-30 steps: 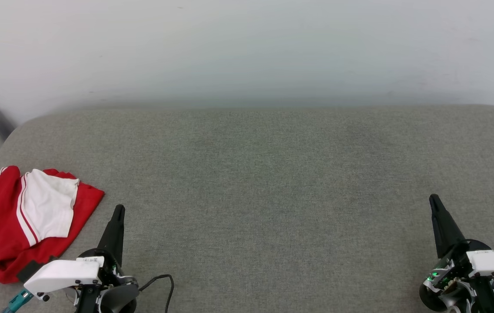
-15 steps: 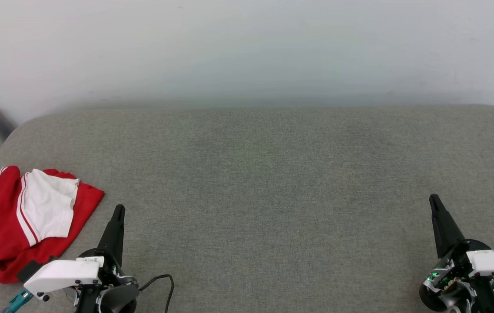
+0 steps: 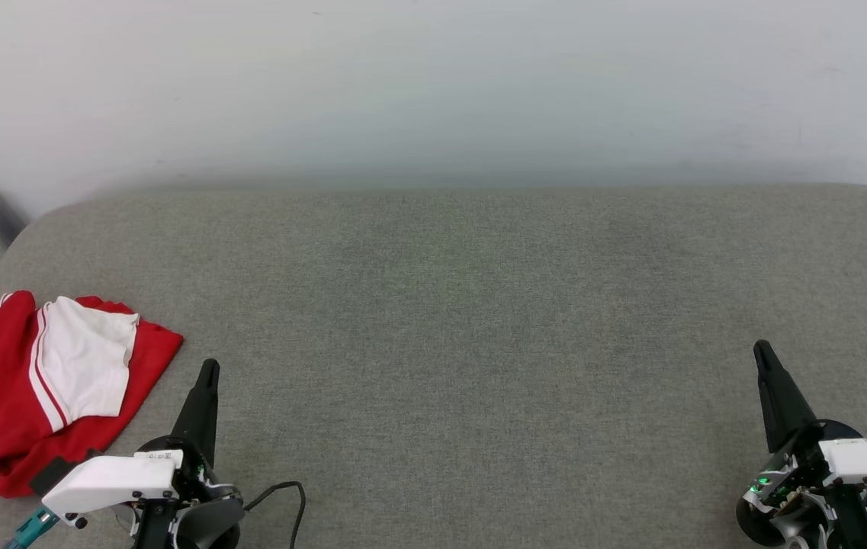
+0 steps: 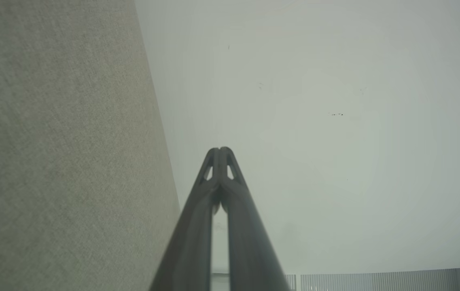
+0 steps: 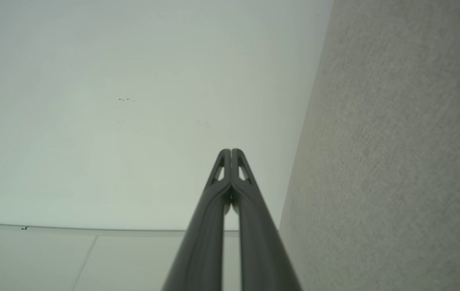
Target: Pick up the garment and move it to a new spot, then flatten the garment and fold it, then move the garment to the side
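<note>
Nothing has changed over the last second: the head view reads the same as a moment ago, with both arms parked and the cloth undisturbed. The garment (image 3: 14,412) lies in a rumpled heap at the near left corner of the grey fabric-covered table (image 3: 479,343), red body bunched, one white sleeve with striped trim turned up on top, and its left part runs off the picture's edge. The left gripper (image 3: 208,370) sits low at the near left, just beside the heap's right edge but apart from it, its fingers pressed together and holding nothing; the left wrist view shows the same closed tips (image 4: 219,150) pointing along the table toward the pale wall (image 3: 433,91). The right gripper (image 3: 761,351) rests at the near right, well apart from the garment, likewise closed and empty, as its own view confirms (image 5: 230,151). With the heap looking unflattened and unfolded, the stillness most likely means the task stands at its first step. The wide middle of the table seems the natural new spot, and the left fingers would need to part before taking the cloth.
</note>
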Controlling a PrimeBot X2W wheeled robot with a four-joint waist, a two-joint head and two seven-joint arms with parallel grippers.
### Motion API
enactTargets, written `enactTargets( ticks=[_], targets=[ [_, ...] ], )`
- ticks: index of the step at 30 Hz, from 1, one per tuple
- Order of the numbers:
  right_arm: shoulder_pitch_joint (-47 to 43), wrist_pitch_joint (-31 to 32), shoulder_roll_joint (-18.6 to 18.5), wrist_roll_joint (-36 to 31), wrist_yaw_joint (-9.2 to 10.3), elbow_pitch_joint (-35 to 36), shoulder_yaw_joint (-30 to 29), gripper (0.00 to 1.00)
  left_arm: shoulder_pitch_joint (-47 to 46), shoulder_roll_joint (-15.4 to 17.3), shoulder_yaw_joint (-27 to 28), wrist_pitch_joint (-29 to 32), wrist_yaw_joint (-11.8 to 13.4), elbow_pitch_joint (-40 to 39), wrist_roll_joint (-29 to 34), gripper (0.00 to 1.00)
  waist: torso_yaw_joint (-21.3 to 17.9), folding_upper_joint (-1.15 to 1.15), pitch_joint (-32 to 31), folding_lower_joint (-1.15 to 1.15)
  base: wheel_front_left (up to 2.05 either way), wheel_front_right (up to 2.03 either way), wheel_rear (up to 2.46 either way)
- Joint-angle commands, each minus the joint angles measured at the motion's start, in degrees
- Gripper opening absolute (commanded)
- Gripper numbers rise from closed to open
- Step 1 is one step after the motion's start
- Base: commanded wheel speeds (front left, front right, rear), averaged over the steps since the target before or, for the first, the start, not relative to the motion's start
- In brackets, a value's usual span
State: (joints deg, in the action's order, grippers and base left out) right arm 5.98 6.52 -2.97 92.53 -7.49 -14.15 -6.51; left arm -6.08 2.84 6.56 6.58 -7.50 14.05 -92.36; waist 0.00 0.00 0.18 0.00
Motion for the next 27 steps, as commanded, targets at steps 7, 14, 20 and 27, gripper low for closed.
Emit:
enactTargets(
  ticks=[7,14,20,27],
  targets=[
    [0.64,-0.06,0.17,-0.25,0.00,-0.03,0.03,0.00,-0.33,-0.03,0.08,0.07,-0.10,-0.01,-0.11,0.00,0.00,0.00,0.00,0.00,0.00,0.00,0.00],
    [-0.63,-0.74,0.03,-0.62,0.00,0.19,0.66,1.00,0.16,-0.08,-1.47,-0.82,0.01,0.10,-0.31,1.00,-0.01,0.00,0.05,0.00,0.00,0.00,0.00],
    [-0.68,-2.39,-0.20,-1.77,-0.01,1.82,1.85,1.00,-0.32,-0.06,-3.54,-2.63,0.01,-1.77,0.09,1.00,0.03,0.00,0.11,0.00,0.00,0.00,0.00],
    [-0.62,-4.74,-1.04,-5.44,-0.01,3.16,3.36,1.00,-0.68,-0.01,-5.60,-4.86,0.01,-4.19,3.18,1.00,0.16,0.00,0.18,0.00,0.00,0.00,0.00]
  ],
)
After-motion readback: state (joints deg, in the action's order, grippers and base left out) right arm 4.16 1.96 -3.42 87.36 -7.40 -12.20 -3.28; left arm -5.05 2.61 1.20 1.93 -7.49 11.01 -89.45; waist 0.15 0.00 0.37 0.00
